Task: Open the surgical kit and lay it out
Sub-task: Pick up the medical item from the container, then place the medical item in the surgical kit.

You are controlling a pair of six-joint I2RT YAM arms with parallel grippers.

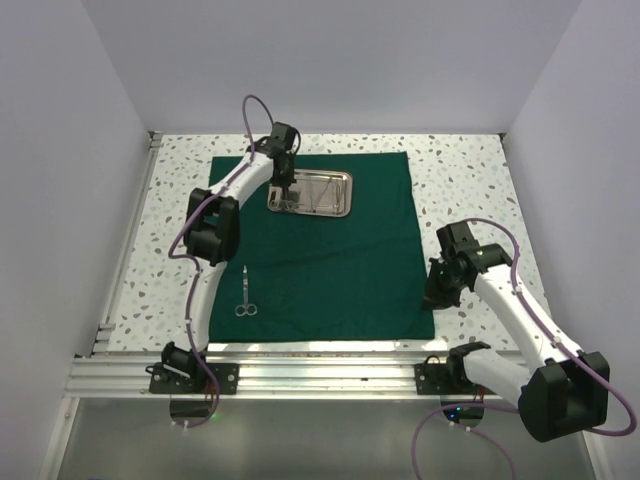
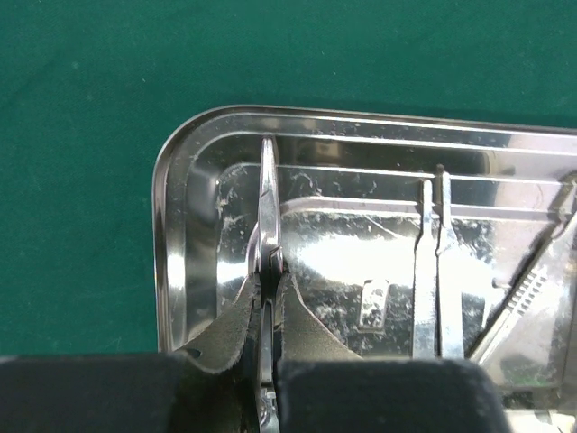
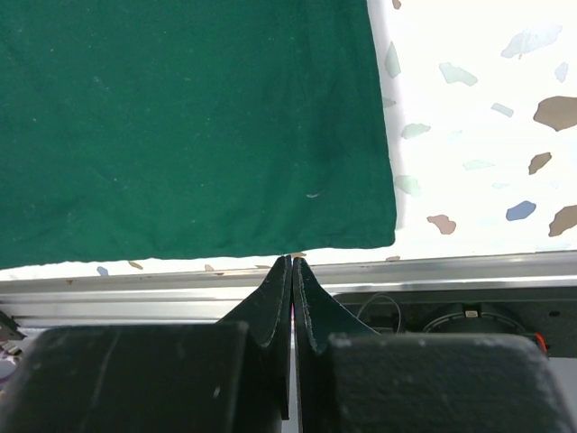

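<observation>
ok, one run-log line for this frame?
left gripper: shut on slim instrument in tray | right gripper: shut, empty | ring-handled tool: on cloth | cloth: spread flat

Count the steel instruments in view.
4. Scissors lie on the green cloth, outside the tray. Three are in the tray: an instrument clamped by the left fingers, tweezers beside it, a serrated instrument at the view's edge. Others may be hidden.

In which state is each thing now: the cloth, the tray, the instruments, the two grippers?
Green cloth: spread flat.
Steel tray: on the cloth, holding instruments.
Scissors: closed, lying on the cloth.
Left gripper: shut on a slim instrument in the tray.
Right gripper: shut, empty.
</observation>
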